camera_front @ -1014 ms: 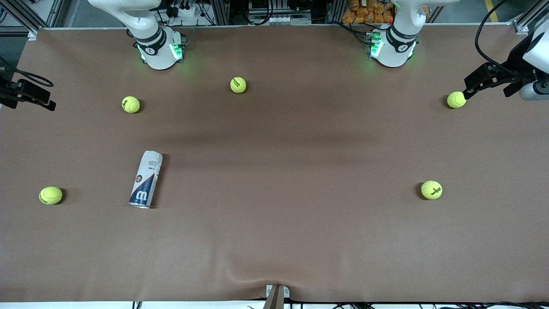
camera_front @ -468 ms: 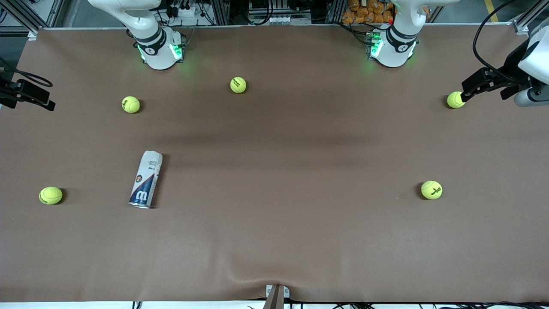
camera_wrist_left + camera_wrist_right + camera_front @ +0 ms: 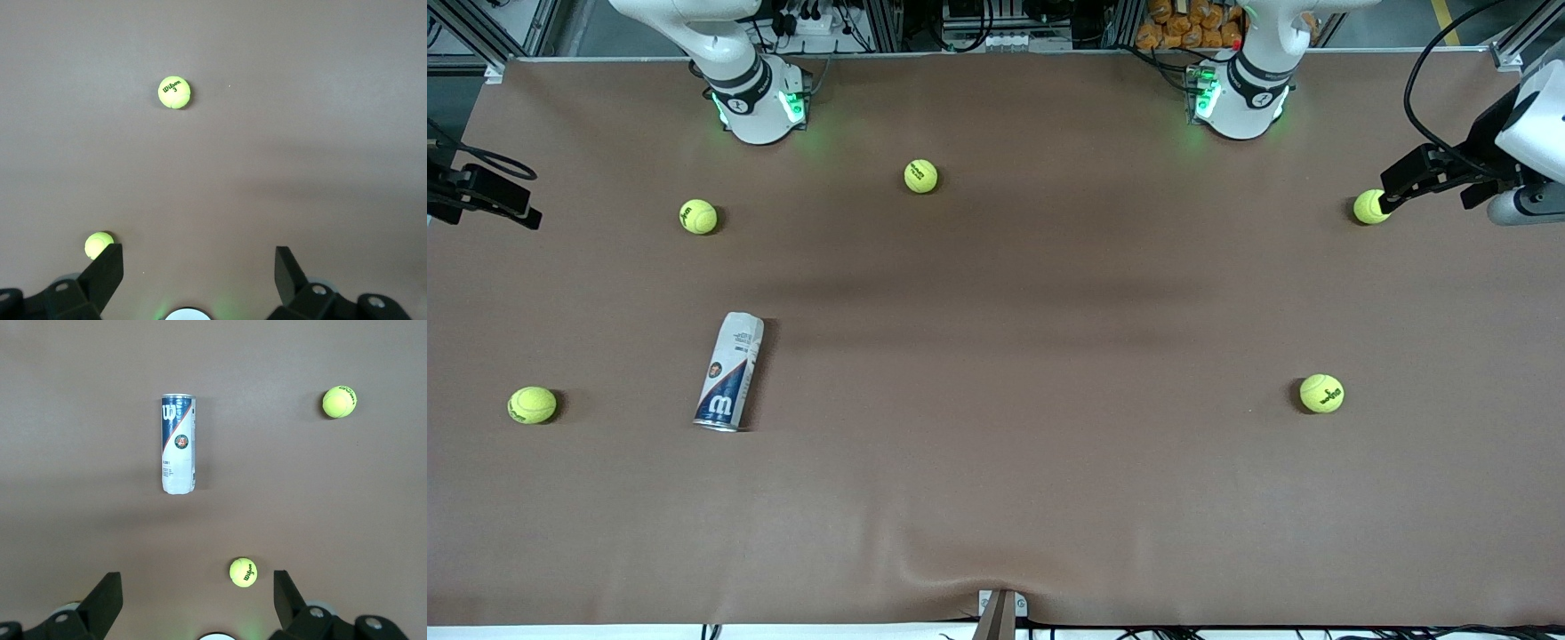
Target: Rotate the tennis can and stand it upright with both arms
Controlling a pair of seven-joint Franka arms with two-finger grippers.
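Tennis can [image 3: 729, 372] lies flat toward the right arm's end of the table, so the right gripper [image 3: 197, 600], fingers spread, should descend squarely across its middle while the left gripper [image 3: 199, 273], also spread, waits.

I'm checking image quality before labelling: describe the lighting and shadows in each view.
Front view: even overhead light, a broad soft dark band across the table, and the tennis can casts a short shadow. Left wrist view: green glow at the bottom edge. Right wrist view: sharp can, faint shadow beside it.
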